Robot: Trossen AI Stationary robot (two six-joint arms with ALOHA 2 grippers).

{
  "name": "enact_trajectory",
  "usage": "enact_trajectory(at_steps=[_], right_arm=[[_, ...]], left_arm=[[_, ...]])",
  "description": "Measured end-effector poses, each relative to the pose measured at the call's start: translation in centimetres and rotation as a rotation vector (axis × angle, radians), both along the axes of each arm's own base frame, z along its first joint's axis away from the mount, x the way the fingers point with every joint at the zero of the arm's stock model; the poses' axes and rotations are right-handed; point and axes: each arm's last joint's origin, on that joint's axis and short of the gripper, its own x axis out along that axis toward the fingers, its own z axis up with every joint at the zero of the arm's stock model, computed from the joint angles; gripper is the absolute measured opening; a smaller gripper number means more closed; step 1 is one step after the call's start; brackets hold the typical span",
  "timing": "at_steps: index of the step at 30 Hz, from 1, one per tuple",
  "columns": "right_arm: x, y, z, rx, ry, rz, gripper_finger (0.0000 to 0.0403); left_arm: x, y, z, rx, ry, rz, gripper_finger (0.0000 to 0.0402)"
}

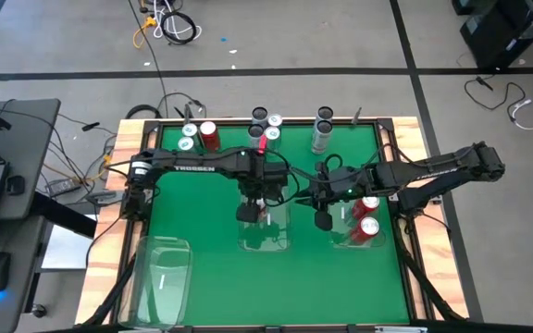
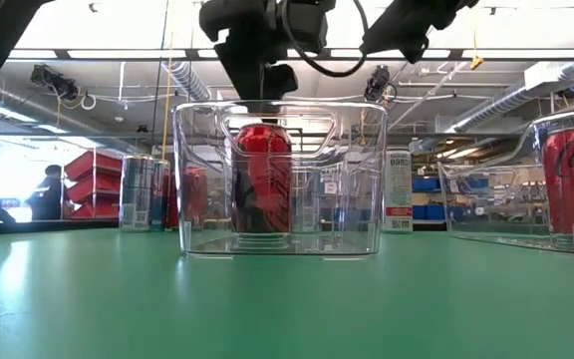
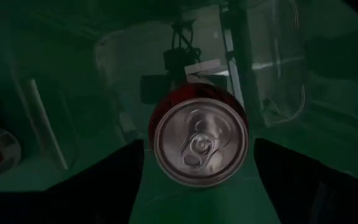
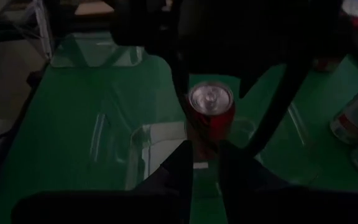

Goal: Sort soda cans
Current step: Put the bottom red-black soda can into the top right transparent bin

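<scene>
A red soda can (image 3: 201, 143) stands upright inside the middle clear bin (image 2: 357, 179), its silver top up. My left gripper (image 1: 253, 205) points straight down over it. It is open, with one finger on each side of the can (image 4: 210, 109) and a thin gap at each side. My right gripper (image 1: 324, 220) hangs just right of that bin, tilted down toward the can. Its fingers (image 4: 182, 177) stand a narrow way apart with nothing between them. Whether the can's base rests on the bin's floor I cannot tell.
A clear bin (image 1: 385, 231) at the right holds red cans (image 1: 368, 217). Another clear bin (image 1: 160, 277) lies at the near left. Along the far edge stand more cans: red (image 1: 209, 137), dark grey (image 1: 259, 116) and silver with pale tops (image 1: 188, 139).
</scene>
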Motion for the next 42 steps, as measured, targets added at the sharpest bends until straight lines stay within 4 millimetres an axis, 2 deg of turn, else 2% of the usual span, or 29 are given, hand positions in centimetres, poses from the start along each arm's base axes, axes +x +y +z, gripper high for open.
enact_trajectory(at_steps=[5, 11, 14, 19, 25, 33, 37, 42], right_arm=[[-0.7, 0.3, 1.2, -0.015, -0.067, 0.030, 0.0062], [-2.5, 0.9, 2.8, -0.051, -0.126, 0.031, 0.0062], [-3.2, 1.1, 2.6, -0.083, -0.091, -0.002, 0.0062], [-2.9, 1.3, 1.7, -0.081, -0.070, -0.020, 0.0066], [-0.5, 1.4, -1.2, -0.072, -0.106, -0.034, 0.0080], [4.6, 1.5, -4.8, -0.084, -0.161, -0.046, 0.0113], [7.0, 1.0, -5.8, -0.070, -0.179, -0.078, 0.0164], [9.4, 0.3, -6.7, -0.032, -0.163, -0.132, 0.0261]], left_arm=[[-0.7, 0.0, 1.7, 0.003, -0.064, 0.001, 0.0296], [-1.7, 0.9, 3.9, 0.001, -0.208, 0.034, 0.0271], [-2.9, 1.4, 3.9, -0.031, -0.301, 0.057, 0.0255], [-5.9, 1.8, 2.4, -0.049, -0.472, 0.107, 0.0234], [-10.3, 1.6, 1.5, -0.032, -0.813, 0.135, 0.0217], [-14.7, 1.3, 0.1, -0.016, -1.243, 0.172, 0.0207], [-16.1, 1.2, -1.0, 0.001, -1.383, 0.186, 0.0206], [-16.9, 1.3, -2.2, 0.009, -1.474, 0.187, 0.0206]])
